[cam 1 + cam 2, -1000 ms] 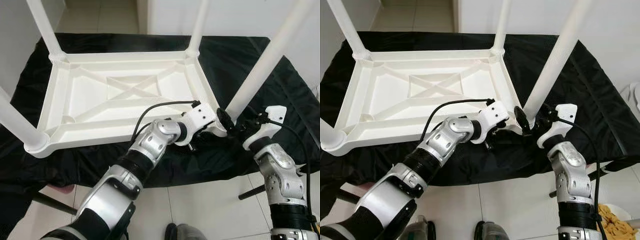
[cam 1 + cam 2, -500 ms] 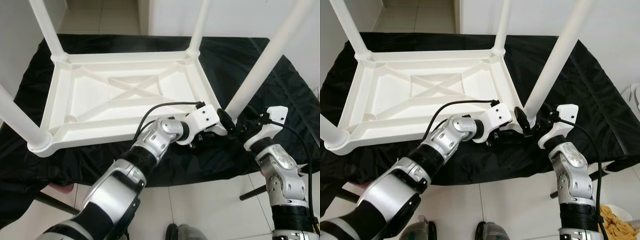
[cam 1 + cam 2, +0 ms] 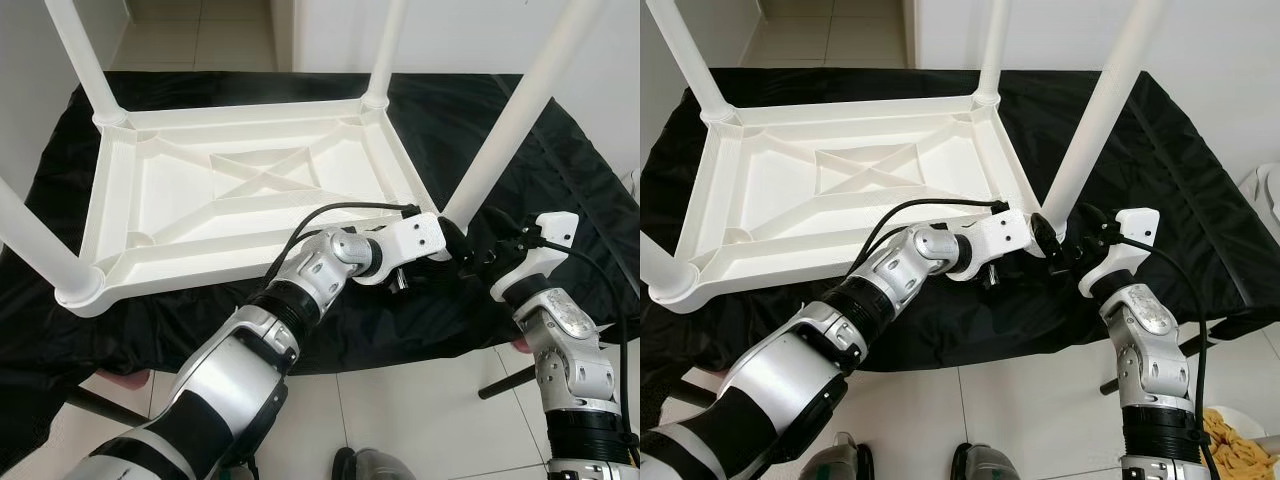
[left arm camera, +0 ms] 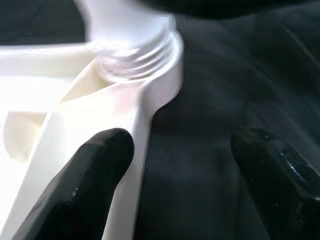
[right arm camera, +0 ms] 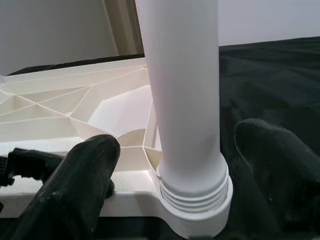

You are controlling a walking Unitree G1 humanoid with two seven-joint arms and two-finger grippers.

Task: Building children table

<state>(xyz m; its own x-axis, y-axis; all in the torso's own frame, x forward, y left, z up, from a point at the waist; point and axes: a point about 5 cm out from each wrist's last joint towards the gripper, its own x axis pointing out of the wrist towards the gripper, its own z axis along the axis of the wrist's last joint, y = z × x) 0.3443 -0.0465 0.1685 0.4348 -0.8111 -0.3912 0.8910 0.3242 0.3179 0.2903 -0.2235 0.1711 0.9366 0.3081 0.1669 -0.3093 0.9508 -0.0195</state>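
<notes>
The right gripper [image 3: 1072,240] sits at the near right corner of the upturned children's table [image 3: 240,190], its 2 black fingers [image 5: 75,190] spread wide on either side of the base of the nearest leg [image 5: 182,100]. In the right wrist view the leg stands between the fingers with a clear gap on both sides, so neither pad touches it. The ribbed collar at the foot of this leg sits in the round corner socket [image 5: 197,210] of the table frame.

The left gripper [image 3: 452,243] reaches in from the robot's left to the same corner, just beside the right gripper. Its fingers [image 4: 85,180] are also open wide; one lies against the white frame rail that runs to the socket, the other hangs over the black cloth [image 4: 210,100], apart from the frame.

The table lies upside down, its ribbed underside facing up with an X-shaped brace [image 3: 265,170] in the centre. Its long axis runs from the robot's left to its right. 4 white legs rise from the corners: the one between the grippers leans up and away to the right [image 3: 520,100], 2 stand at the far corners [image 3: 80,55] [image 3: 385,45], and 1 rises at the near left [image 3: 30,235].

The black cloth [image 3: 590,200] covers the worktop beneath the table, and pale floor tiles [image 3: 420,410] lie below its near edge.
</notes>
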